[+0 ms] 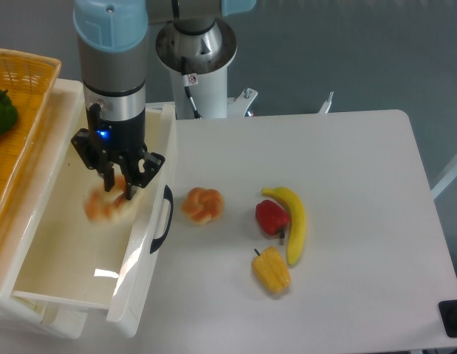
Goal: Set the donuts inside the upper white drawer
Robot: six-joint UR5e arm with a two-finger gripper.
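Note:
The upper white drawer [66, 258] is pulled open at the left, with its black handle [163, 220] on the front panel. My gripper [120, 186] hangs over the drawer's inside, with its fingers apart. The ring donut [102, 207] is just below and left of the fingertips, inside the drawer. It looks blurred while the gripper is sharp, so it seems loose from the fingers. The knotted bun donut [202, 205] lies on the table just right of the drawer front.
A woven orange basket [25, 81] holding a green pepper [1, 112] sits on top at the far left. A red pepper [271, 217], a banana [294, 221] and a yellow pepper [271, 270] lie mid-table. The robot base [195, 51] stands behind.

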